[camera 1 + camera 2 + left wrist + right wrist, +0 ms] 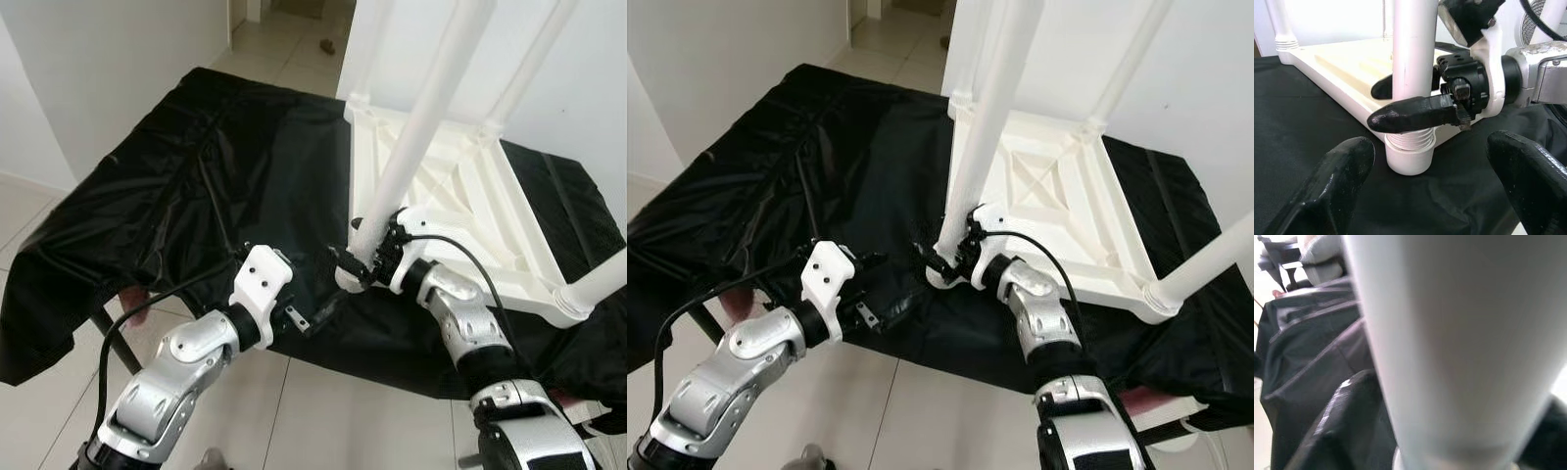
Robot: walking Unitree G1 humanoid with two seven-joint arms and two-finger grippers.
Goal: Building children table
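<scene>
Black fingers of the right gripper (361, 257) clamp a smooth white plastic tube leg (416, 147) at the upturned white ribbed tabletop's (470, 211) near corner, on glossy black cloth (196, 186). Left gripper (1430, 196) gapes empty nearby.

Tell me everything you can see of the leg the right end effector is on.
The near white leg is a smooth plastic tube, standing tilted from the near corner socket of the upside-down white tabletop. Thread ridges show above the socket. The right end effector is shut around its base. The tabletop lies on a black cloth.
</scene>
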